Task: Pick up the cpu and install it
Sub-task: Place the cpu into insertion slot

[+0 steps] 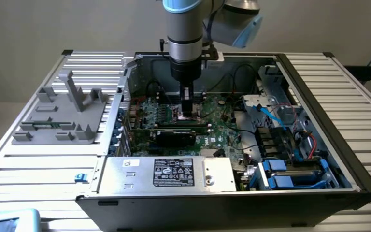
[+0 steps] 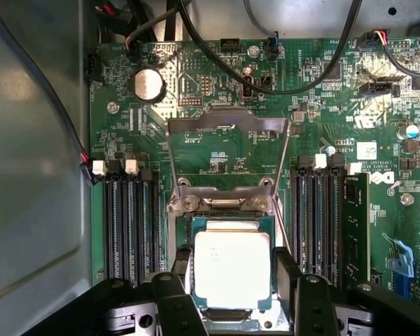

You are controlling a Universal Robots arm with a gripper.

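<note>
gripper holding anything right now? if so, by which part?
Yes. The gripper holds the small flat square cpu with a shiny silver metal top, its fingers pressed against two opposite side edges.

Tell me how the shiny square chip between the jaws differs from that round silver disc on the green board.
The cpu is square; the coin battery is round. The cpu looks clearly larger than the coin battery. The cpu is held between the jaws; the coin battery sits untouched, well away from them. Both have bright silvery metal faces.
</note>
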